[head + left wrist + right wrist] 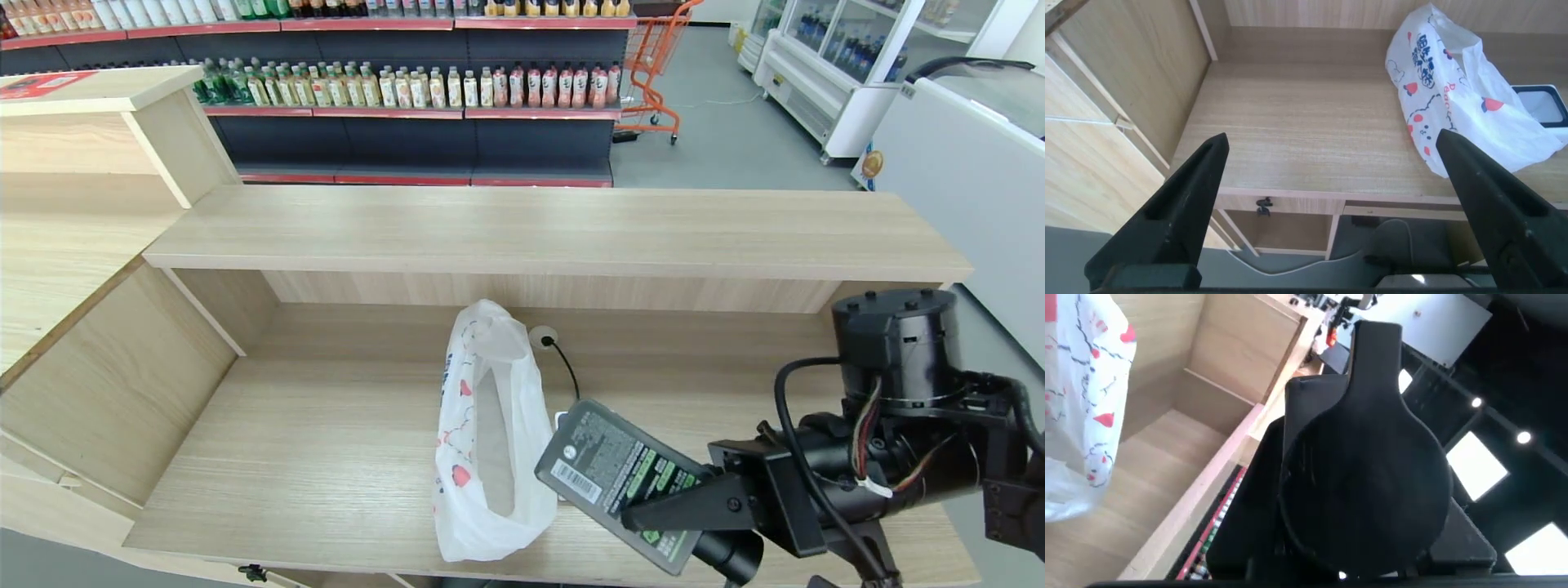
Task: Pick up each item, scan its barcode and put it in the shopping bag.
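Note:
A white plastic shopping bag (461, 457) with red and blue print lies on the lower counter, its mouth open upward. My right gripper (653, 510) is shut on a flat dark grey package (608, 465), held tilted just right of the bag with its barcode label facing up. The bag (1078, 416) is at the edge of the right wrist view. My left gripper (1333, 139) hangs open and empty above the counter's front edge, left of the bag (1454, 90).
A black cable runs from a white round grommet (543, 335) on the counter down behind the package. A flat dark-rimmed device (1543, 104) lies beside the bag. A raised wooden ledge (555, 229) borders the back and a wooden side wall (114, 392) the left.

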You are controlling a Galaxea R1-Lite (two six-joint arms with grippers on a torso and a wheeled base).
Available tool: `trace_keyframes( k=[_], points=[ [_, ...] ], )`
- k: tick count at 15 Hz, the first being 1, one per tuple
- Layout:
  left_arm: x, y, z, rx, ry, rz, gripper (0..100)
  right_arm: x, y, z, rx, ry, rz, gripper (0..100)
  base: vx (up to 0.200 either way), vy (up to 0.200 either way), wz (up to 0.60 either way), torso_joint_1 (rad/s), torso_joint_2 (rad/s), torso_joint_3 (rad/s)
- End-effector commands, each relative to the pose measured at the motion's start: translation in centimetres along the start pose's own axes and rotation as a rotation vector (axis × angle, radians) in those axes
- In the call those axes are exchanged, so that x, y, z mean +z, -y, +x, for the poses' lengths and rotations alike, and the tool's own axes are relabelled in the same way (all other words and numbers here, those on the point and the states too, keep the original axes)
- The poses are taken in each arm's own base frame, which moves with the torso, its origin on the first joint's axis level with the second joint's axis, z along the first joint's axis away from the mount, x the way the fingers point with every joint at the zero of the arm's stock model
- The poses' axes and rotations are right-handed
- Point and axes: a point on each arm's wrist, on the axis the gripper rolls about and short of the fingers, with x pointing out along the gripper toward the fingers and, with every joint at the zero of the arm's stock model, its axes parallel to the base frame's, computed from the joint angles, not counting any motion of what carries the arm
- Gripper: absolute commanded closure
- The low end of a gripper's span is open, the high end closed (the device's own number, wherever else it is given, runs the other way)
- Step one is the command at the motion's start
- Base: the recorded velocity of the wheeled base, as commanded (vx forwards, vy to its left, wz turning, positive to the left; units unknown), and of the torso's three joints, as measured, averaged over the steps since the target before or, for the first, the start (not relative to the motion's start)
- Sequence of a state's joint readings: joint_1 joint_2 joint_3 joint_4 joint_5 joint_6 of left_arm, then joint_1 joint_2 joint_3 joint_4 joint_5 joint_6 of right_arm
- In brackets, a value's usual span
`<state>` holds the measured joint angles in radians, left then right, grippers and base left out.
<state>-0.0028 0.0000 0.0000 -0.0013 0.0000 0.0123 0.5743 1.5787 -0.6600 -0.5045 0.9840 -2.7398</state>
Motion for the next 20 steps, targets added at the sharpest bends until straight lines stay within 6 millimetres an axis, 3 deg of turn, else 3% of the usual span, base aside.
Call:
trace_keyframes(
  k=[1,16,20],
  points=[
    [0.0,0.0,0.0,0.0,0.0,0.0,0,-0.4,-1.2,0.9,-0.002,-0.004,-0.002,100,0.0,0.0,0.0,0.0,0.0,0.0],
    [0.0,0.0,0.0,0.0,0.0,0.0,0,-0.2,-1.7,1.4,-0.009,0.013,0.02,100,0.0,0.0,0.0,0.0,0.0,0.0],
    [0.0,0.0,0.0,0.0,0.0,0.0,0,-1.8,1.0,0.0,-0.036,-0.052,0.306,100,0.0,0.0,0.0,0.0,0.0,0.0]
  ],
)
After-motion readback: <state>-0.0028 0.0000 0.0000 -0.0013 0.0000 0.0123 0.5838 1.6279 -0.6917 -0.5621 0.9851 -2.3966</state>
